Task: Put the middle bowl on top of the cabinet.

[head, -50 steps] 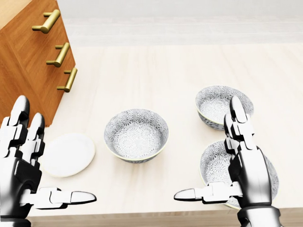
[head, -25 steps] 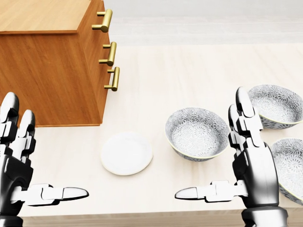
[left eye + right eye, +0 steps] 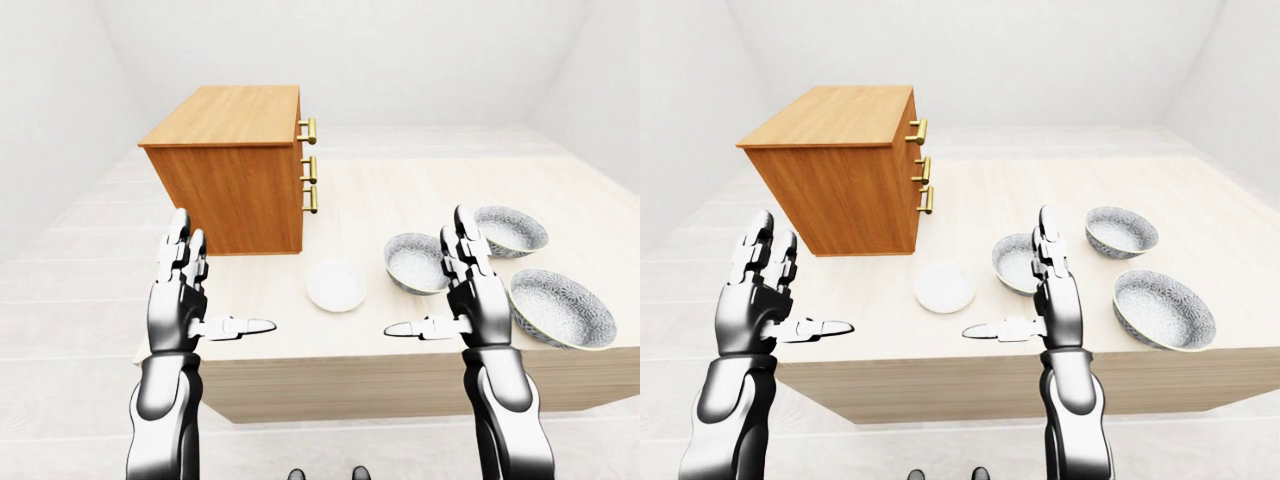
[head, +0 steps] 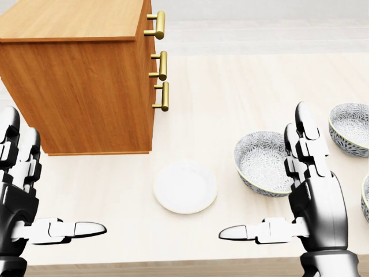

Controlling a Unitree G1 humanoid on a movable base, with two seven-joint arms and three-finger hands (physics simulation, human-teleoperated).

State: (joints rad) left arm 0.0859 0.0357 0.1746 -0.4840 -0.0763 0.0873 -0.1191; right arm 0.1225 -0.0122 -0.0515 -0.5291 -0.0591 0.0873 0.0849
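Three grey patterned bowls stand on the pale table (image 3: 400, 190): one (image 3: 418, 262) beside the plate, a smaller one (image 3: 510, 230) further up and right, and a wide one (image 3: 560, 307) at the right. The wooden cabinet (image 3: 235, 185) with brass handles (image 3: 309, 165) stands at the table's left, its flat top (image 3: 225, 115) bare. My right hand (image 3: 432, 290) is open, held upright just below and right of the nearest bowl, hiding part of its rim. My left hand (image 3: 222, 280) is open too, below the cabinet, holding nothing.
A small white plate (image 3: 336, 285) lies between the cabinet and the nearest bowl. The table's near edge (image 3: 340, 365) runs just under my hands. White floor and walls surround the table.
The whole picture has shifted: the camera moved left, so more of the cabinet came into view and the bowls and plate slid right. Both hands keep the same open pose.
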